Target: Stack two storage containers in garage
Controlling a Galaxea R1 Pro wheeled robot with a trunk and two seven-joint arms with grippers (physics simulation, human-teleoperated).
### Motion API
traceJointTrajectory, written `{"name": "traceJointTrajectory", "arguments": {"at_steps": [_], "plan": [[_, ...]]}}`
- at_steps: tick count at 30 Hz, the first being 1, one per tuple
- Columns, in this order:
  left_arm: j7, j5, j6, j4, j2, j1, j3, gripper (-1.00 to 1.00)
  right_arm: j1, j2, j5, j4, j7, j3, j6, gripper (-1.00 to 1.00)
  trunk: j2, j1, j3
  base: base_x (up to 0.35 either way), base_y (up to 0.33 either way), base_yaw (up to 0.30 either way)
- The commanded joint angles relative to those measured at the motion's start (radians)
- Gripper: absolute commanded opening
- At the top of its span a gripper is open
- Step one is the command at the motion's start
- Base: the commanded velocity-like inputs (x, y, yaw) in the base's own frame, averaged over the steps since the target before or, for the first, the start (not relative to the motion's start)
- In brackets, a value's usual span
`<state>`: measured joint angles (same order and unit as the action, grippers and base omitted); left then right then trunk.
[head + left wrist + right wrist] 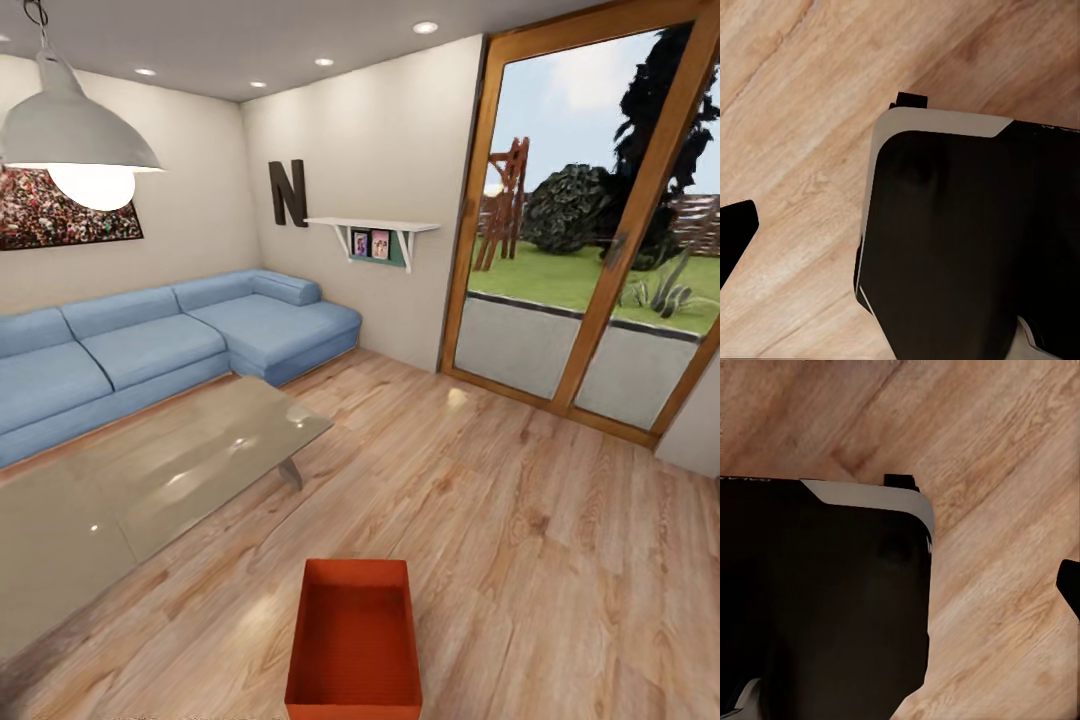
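Note:
One storage container (pixel 354 640), an orange-red open-top bin, stands empty on the living room's light wood plank floor (pixel 520 540), low in the middle of the head view. The second container and the garage are out of view. In the left wrist view a dark fingertip (pixel 735 236) hangs over the planks beside my black, white-edged base (pixel 967 247). The right wrist view has a dark fingertip (pixel 1071 585) over the planks next to the same base (pixel 825 600). Neither view lets me tell how the jaws stand, and nothing is seen held.
A glass coffee table (pixel 150 480) stands just left of the container, with a blue corner sofa (pixel 160 340) behind it. Wood-framed glass doors (pixel 590 230) fill the right wall. A pendant lamp (pixel 75 135) hangs at upper left. Open plank floor lies to the right.

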<state>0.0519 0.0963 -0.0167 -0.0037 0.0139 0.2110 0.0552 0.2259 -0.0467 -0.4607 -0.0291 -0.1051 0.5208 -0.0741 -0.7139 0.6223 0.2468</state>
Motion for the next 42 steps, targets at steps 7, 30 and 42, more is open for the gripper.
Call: {"name": "traceJointTrajectory", "arguments": {"at_steps": [7, 30, 42], "plan": [[0.000, 0.008, -0.002, 0.001, 0.000, 0.001, 0.005, 1.00, 0.001, -0.001, -0.009, -0.003, -0.001, 0.008, -0.006, 1.00, -0.001, 0.000, 0.001, 0.001, -0.001, 0.215], [0.000, 0.006, -0.002, 0.001, -0.002, 0.001, 0.005, 1.00, 0.001, -0.001, -0.010, -0.003, -0.001, 0.008, -0.006, 1.00, -0.001, 0.000, 0.001, 0.015, 0.029, -0.003], [0.000, 0.006, -0.002, 0.001, -0.002, 0.001, 0.005, 1.00, 0.001, -0.001, -0.011, -0.003, -0.001, 0.008, -0.005, 1.00, -0.001, 0.000, 0.001, 0.000, 0.001, -0.081]]}}
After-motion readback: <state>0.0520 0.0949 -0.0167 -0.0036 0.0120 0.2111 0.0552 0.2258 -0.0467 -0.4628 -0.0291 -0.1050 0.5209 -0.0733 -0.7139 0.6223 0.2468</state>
